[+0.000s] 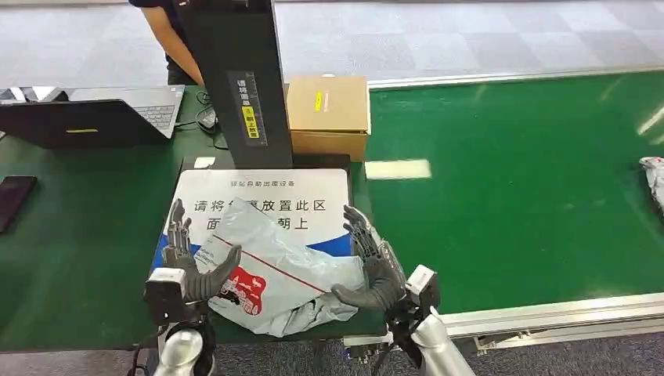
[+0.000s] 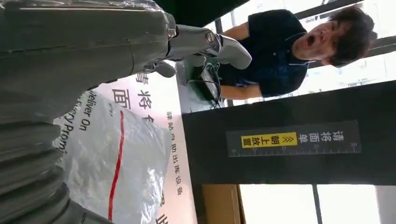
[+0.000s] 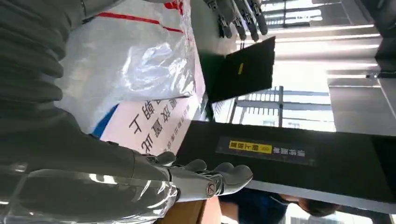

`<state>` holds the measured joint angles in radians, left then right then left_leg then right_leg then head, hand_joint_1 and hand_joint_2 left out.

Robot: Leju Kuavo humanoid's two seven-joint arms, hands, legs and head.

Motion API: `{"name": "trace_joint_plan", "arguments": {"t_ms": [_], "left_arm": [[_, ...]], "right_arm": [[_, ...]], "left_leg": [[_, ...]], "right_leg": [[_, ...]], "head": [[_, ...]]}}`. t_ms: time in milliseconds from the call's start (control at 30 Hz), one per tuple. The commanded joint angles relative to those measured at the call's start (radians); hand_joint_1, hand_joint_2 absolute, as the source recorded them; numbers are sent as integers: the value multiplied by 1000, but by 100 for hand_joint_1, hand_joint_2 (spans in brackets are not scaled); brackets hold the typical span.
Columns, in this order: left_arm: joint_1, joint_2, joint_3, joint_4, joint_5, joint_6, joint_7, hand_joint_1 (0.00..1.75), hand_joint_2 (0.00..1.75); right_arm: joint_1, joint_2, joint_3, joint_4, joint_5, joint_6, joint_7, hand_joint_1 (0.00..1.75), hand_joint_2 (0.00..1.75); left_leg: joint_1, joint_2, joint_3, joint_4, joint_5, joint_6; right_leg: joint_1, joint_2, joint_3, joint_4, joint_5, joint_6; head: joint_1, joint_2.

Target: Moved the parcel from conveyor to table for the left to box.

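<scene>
A grey plastic parcel lies across the white printed placement mat at the near edge of the green desk, bracketed by the robot's two hands. The left hand stands at the parcel's left edge, fingers raised and spread, thumb reaching onto the film. The right hand stands at its right edge in the same released pose, thumb hooked toward the crumpled near corner. Neither hand is clenched, and no fingers wrap the bag. Whether the palms press its sides or only stand just beside them cannot be told.

The parcel appears to be already off the green conveyor that runs along the desk's right edge, so the step in hand looks like settling it squarely on the mat. Doing that well would mean easing both palms outward together, so the slack film does not drag or fold, and leaving the red-printed face upward and the bag clear of the desk's near edge.

A closed cardboard box sits at the far edge of the desk, just beside the black upright scanner post. Its flaps are shut and its contents are hidden. A second wrapped parcel waits at the conveyor's far right. A laptop stands at the desk's far left corner, with a person behind it.
</scene>
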<state>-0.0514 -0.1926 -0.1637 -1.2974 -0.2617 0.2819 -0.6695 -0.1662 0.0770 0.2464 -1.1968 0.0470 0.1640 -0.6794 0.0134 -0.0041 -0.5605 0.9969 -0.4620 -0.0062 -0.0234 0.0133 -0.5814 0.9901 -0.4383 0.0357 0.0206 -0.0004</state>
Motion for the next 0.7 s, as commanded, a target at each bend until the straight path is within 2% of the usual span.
{"name": "trace_joint_plan", "arguments": {"t_ms": [33, 367, 700], "left_arm": [[13, 21, -1, -6, -19, 0, 21, 0, 175], [35, 47, -7, -85, -101, 20, 61, 0, 175], [89, 111, 21, -240, -299, 23, 118, 0, 175]], "right_arm": [[57, -13, -12, -125, 44, -54, 14, 0, 175], [187, -10, -79, -390, 23, -117, -9, 0, 175], [268, -11, -118, -499, 53, -130, -19, 0, 175]], "left_leg": [[0, 0, 2, -2, 0, 0], [-1, -3, 1, -2, 0, 0], [0, 0, 1, -1, -1, 0]], "right_leg": [[0, -2, 1, 0, -1, -3], [0, -5, 2, 0, -1, -4], [1, -2, 1, 0, -1, -3]], "head": [[0, 0], [0, 0], [0, 0]]}}
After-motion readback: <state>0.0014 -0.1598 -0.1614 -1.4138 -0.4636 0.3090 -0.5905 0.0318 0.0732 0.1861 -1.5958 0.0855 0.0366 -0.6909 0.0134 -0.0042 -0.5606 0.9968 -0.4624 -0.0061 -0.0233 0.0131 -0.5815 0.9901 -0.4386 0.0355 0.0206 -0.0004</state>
